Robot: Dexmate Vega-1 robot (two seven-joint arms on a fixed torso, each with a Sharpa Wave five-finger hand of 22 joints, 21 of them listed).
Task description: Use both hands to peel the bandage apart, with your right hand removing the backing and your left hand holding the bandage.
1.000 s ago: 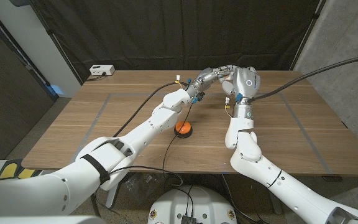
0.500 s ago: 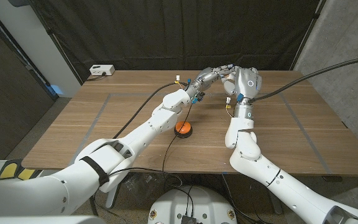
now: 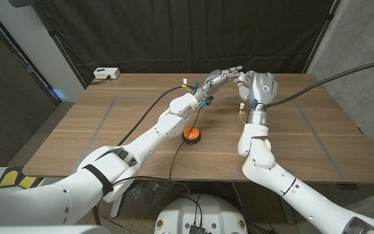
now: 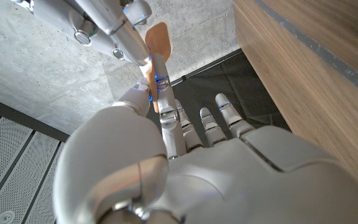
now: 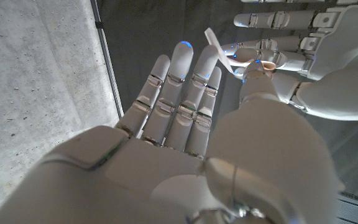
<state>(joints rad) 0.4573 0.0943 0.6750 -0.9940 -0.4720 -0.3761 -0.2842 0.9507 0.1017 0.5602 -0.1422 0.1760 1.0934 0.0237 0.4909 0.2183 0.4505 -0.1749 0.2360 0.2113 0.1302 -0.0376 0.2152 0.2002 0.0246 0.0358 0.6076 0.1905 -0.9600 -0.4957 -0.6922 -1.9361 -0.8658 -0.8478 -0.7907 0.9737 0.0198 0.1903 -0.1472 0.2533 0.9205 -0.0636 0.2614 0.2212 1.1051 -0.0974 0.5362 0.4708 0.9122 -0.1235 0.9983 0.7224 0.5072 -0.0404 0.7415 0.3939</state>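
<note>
Holding the bandage (image 4: 156, 46) between thumb and a fingertip, my left hand (image 3: 221, 78) was raised above the far part of the wooden table (image 3: 128, 140), at roughly 12 o'clock in the head view. In the left wrist view the tan strip stood up out of that pinch, with my other left fingers (image 4: 219, 118) extended and slightly apart. My right hand (image 3: 244, 82) met it just beside, at 3 o'clock of the left hand. In the right wrist view a pale strip, the backing (image 5: 218, 46), projected past my right fingers (image 5: 182, 74), which lay extended side by side; I could not tell whether my right thumb was clamped on it. An orange button (image 3: 191, 134) sat on the table near the centre. A white box (image 3: 106, 73) lay at the far edge, at 10 o'clock.
</note>
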